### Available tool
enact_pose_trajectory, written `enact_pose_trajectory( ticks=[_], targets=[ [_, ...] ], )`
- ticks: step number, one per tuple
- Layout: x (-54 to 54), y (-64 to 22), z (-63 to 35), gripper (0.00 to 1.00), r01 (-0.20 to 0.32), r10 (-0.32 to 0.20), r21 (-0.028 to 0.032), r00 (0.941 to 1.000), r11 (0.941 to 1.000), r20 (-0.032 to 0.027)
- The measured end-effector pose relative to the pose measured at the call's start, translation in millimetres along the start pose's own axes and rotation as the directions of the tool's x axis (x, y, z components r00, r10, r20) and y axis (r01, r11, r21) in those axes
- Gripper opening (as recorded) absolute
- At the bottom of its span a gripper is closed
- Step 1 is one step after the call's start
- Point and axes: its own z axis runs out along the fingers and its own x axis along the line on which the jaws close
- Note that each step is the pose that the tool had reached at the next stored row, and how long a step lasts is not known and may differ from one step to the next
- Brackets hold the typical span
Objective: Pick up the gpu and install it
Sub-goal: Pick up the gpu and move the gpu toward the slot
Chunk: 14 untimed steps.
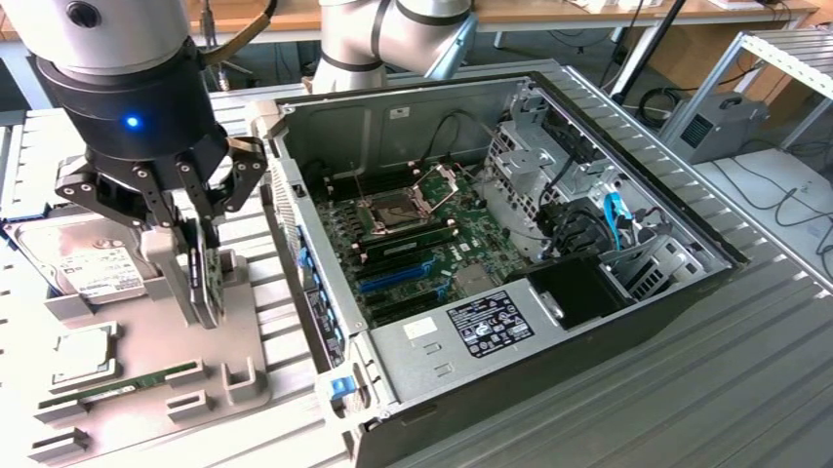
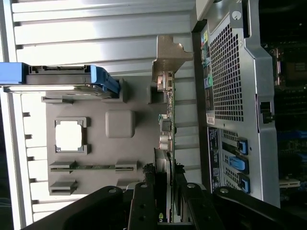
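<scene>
the gpu (image 2: 169, 120), a flat green circuit card with a silver metal end bracket, stands on edge at the left of the exterior view, over the grey moulded parts holder (image 1: 248, 341) on the ribbed metal worktop (image 1: 729, 390). the black claw (image 2: 167, 172) is half closed, seemingly pinching both faces. lifting it well likely means pulling straight up, board plumb, so the bracket doesn't snag.

Bright overhead light glares off the ribbed table (image 2: 96, 28).
</scene>
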Motion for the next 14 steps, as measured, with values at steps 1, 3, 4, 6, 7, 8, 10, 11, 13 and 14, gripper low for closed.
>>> enact_pose_trajectory(
  ticks=[1,3,4,6,7,8,10,11,13,14],
  targets=[
    [0.0,0.1,-1.6,0.26,0.0,0.0,0.0,1.0,1.0,0.0],
    [-0.3,0.4,-9.7,0.26,0.0,0.0,0.0,1.0,1.0,0.0],
    [-0.3,0.5,-11.7,0.26,0.0,0.0,0.0,1.0,1.0,0.0],
    [-0.3,0.5,-12.3,0.26,0.0,0.0,0.0,1.0,1.0,0.0],
    [-0.3,0.6,-12.7,0.26,0.0,0.0,0.0,1.0,1.0,0.0],
    [-0.3,0.6,-13.2,0.26,0.0,0.0,0.0,1.0,1.0,0.0],
    [-0.4,0.7,-15.6,0.26,0.0,0.0,0.0001,1.0,1.0,-0.0001],
    [-0.4,0.7,-15.9,0.26,0.0,0.0,0.0,1.0,1.0,0.0],
    [-0.4,0.7,-16.4,0.26,0.0,0.0,0.0001,1.0,1.0,-0.0001],
    [-0.4,0.7,-16.6,0.26,0.0,0.0,0.0001,1.0,1.0,0.0]
  ],
)
